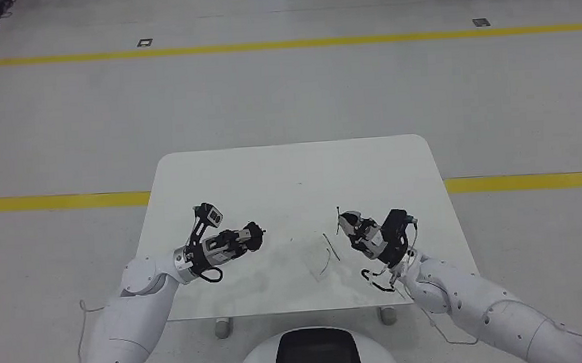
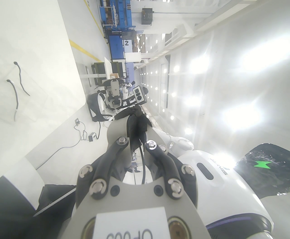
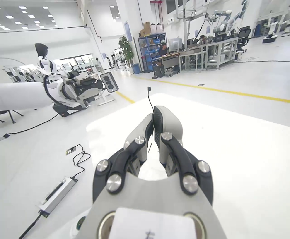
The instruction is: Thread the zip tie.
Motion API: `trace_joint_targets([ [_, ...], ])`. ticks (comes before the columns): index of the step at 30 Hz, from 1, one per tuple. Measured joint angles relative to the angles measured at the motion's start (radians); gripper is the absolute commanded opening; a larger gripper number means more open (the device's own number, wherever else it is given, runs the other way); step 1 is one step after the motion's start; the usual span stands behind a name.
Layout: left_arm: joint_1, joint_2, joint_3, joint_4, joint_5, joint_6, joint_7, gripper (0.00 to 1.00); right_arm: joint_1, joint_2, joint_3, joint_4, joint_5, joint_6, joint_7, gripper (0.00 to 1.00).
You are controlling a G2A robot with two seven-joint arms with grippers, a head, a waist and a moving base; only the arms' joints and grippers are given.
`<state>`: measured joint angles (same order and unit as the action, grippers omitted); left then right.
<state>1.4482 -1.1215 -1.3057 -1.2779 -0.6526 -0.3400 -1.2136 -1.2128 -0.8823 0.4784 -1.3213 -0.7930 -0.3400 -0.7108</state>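
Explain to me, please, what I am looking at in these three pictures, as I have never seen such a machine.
This is a two-armed robot at a white table. The top picture looks down from a camera above its arms. The other two come from cameras on each wrist, looking along that arm's own gripper. The right gripper is shut on a black zip tie, whose head sticks up. The left gripper is shut too, with a thin black strip in its grip, probably another tie. Two loose zip ties lie on the table.
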Motion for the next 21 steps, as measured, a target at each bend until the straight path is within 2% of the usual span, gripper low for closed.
trace_joint_targets([
  [8,0.0,0.0,0.0,0.0,0.0,0.0,0.0,0.0,-0.002,-0.001,0.001,-0.002,0.0,0.0,-0.001,0.0],
  [11,0.002,-0.001,0.008,-0.006,0.007,0.005,0.01,0.0,-0.02,-0.009,0.015,0.001,0.028,0.003,-0.016,0.0],
  [15,0.008,-0.006,0.059,-0.026,0.035,0.013,0.05,0.0,-0.057,-0.03,0.023,0.024,0.074,0.0,-0.119,0.0],
  [21,-0.014,-0.019,0.135,-0.013,0.052,0.01,0.101,0.0,-0.076,-0.064,-0.011,0.071,0.115,0.0,-0.25,0.0],
])
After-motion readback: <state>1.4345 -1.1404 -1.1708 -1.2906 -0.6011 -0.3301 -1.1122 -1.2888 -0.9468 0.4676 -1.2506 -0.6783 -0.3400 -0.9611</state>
